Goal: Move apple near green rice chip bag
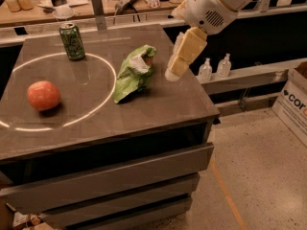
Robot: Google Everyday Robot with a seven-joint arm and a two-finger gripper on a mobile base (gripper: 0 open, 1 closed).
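- The gripper [171, 74] is hanging over the right part of the grey table [158, 111], just right of the green rice chip bag [134, 74]. Its tip is pointing down and left. Whether it is apart or together is not showing from this side.
- The apple [43, 95] is sitting near the table's left edge, inside a white ring of light [33, 129], well apart from the bag.
- The bag is lying crumpled at the ring's right rim, between apple and gripper; its print is not reading clearly.
- A dark green can [72, 41] is standing upright at the back, its label unreadable.
- A cardboard box [292, 104] at the right is showing the letters "cor".
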